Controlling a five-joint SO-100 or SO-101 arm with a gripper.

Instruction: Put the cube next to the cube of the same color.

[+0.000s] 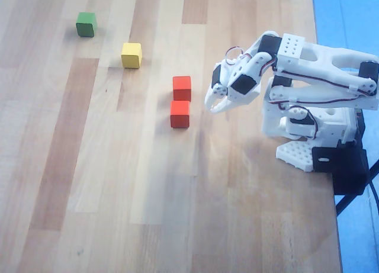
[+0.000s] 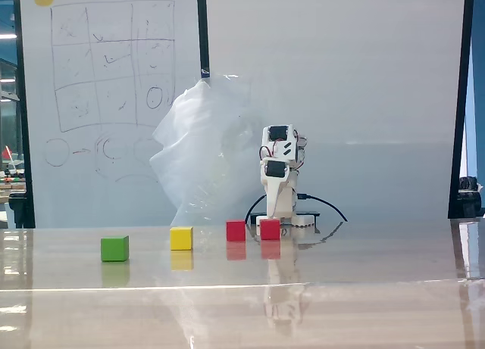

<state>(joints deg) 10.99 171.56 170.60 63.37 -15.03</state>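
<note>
Two red cubes [image 1: 181, 87] [image 1: 180, 113] are lying slightly apart on the counter [image 1: 89, 184] | fingers [image 1: 217, 101] are being held just beside them, parted, empty | cubes judged light, rigid, smooth; flat opposite faces are being favoured for gripping.

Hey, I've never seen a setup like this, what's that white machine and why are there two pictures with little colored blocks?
The white machine is a small robot arm with a two-finger gripper for picking things up. One picture looks straight down from overhead; the other is a fixed camera at table height, facing the arm.

On the wooden table lie four cubes: a green cube, a yellow cube, and two red cubes side by side, with a gap between them.

The gripper holds nothing. It hangs near the red pair, just beside them in the overhead view. Whether its fingers are open is hard to tell.
</note>
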